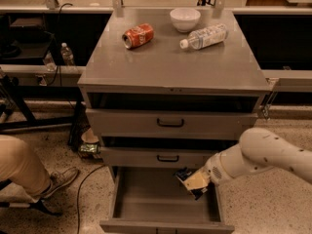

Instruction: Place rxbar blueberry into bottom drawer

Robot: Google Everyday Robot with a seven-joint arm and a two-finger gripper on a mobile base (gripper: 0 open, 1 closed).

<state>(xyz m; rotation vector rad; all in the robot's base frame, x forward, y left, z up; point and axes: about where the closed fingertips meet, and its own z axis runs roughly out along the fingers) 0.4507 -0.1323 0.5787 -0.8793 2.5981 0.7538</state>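
Note:
The bottom drawer (146, 204) of the grey cabinet is pulled open and shows a plain grey floor. My gripper (194, 183) hangs over the right part of the drawer, just below the middle drawer's front. It is shut on the rxbar blueberry (184, 174), a dark wrapper that sticks out to the left and below the cream fingers (197, 179). The bar is held above the drawer floor, not resting on it. My white arm (263, 155) reaches in from the right.
On the cabinet top lie a red soda can (138, 35), a white bowl (185, 19) and a clear plastic bottle (204, 36). The two upper drawers (170, 123) are nearly shut. A person's leg and shoe (34, 174) are at the left on the floor.

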